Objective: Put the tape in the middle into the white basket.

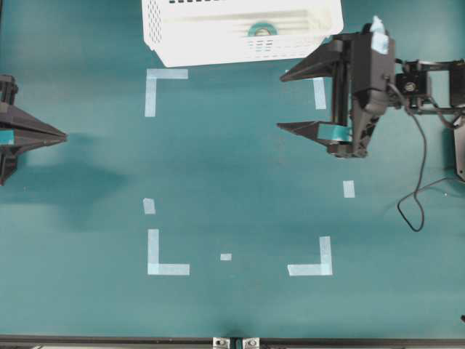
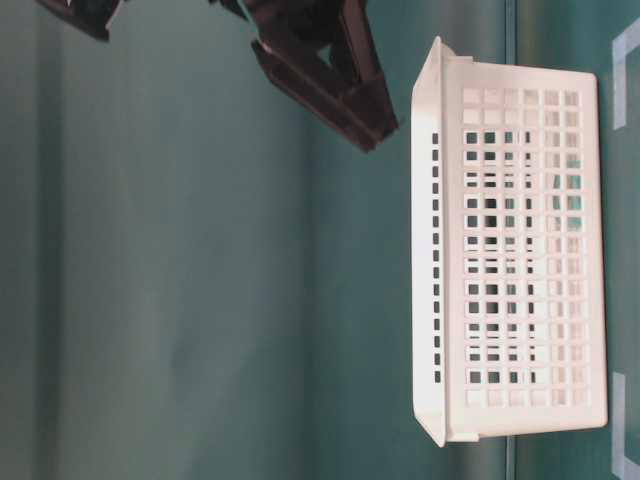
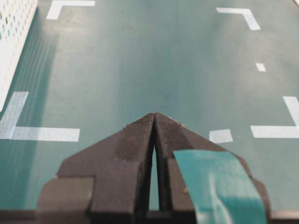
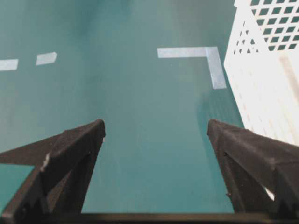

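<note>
Tape (image 1: 260,30) lies inside the white basket (image 1: 218,47), seen from overhead as a small teal ring near the basket's middle, at 12 o'clock on the green table (image 1: 232,182).

Overhead view: right gripper (image 1: 280,102) sits at about 2 o'clock, jaws spread wide with nothing between them, tips pointing toward 9 o'clock, just below the basket's right corner. Left gripper (image 1: 64,135) at 9 o'clock, jaws pressed together to a single point, holding nothing. Pale-blue corner marks (image 1: 166,254) outline a square around the table's middle; a few short strips (image 1: 349,189) lie nearby. A black cable (image 1: 418,189) loops at 3 o'clock.

Table-level view (picture turned on its side): white basket (image 2: 510,250) fills the 3 o'clock half, its lattice wall facing the camera. The tape can be made out through the holes. One dark finger of the right gripper hangs at 12 o'clock, apart from the basket rim.

Left wrist view: left gripper (image 3: 154,116) jaws shut against each other, only a thin slit behind the tips; a teal tape patch (image 3: 219,186) is stuck on one finger. Basket wall (image 3: 14,32) at 10 o'clock.

Right wrist view: right gripper (image 4: 156,128) fingers well apart, bare table between them. Basket (image 4: 266,70) at 2 o'clock, beside a corner mark (image 4: 205,56).
</note>
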`<state>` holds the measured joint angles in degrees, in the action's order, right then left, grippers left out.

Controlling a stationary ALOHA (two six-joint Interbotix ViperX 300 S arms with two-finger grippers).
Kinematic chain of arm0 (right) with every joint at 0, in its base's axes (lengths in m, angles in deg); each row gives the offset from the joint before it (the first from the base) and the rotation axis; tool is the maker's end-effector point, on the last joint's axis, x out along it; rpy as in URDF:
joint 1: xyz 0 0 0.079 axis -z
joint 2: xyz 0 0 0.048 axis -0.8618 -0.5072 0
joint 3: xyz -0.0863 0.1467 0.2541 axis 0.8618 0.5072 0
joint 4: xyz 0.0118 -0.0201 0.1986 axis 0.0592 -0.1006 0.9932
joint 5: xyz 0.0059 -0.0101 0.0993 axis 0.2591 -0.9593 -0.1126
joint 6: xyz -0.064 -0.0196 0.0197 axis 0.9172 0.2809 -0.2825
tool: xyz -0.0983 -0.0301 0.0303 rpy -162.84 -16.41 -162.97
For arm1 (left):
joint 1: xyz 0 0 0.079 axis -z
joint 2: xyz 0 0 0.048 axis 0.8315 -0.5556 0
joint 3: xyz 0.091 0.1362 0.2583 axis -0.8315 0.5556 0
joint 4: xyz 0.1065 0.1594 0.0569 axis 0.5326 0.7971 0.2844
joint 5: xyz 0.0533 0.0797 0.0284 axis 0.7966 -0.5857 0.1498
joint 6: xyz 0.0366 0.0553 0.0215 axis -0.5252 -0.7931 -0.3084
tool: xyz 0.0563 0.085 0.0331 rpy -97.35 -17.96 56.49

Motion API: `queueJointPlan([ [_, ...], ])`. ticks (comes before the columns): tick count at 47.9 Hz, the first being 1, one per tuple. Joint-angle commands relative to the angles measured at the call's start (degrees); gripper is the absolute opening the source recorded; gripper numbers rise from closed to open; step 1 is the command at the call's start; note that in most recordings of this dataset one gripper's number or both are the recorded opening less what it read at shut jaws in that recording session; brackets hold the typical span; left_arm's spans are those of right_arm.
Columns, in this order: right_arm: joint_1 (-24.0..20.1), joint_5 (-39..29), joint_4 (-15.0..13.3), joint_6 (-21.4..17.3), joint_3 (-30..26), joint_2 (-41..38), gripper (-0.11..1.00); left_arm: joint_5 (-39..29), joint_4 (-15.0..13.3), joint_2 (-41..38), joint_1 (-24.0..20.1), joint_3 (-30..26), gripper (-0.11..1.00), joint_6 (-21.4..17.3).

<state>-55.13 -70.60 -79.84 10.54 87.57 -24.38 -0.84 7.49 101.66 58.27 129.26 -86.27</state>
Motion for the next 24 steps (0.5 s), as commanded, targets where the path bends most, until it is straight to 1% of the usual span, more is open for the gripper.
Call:
queueJointPlan([
  [1, -0.18, 0.62, -0.09, 0.09, 0.53, 2.37, 1.0, 0.53, -0.18, -0.53, 0.18, -0.79, -0.11, 0.09],
  [24, -0.09, 0.09, -0.09, 0.18, 10.28, 14.77, 1.0, 0.53, -0.18, -0.44, 0.18, -0.7, -0.11, 0.09],
])
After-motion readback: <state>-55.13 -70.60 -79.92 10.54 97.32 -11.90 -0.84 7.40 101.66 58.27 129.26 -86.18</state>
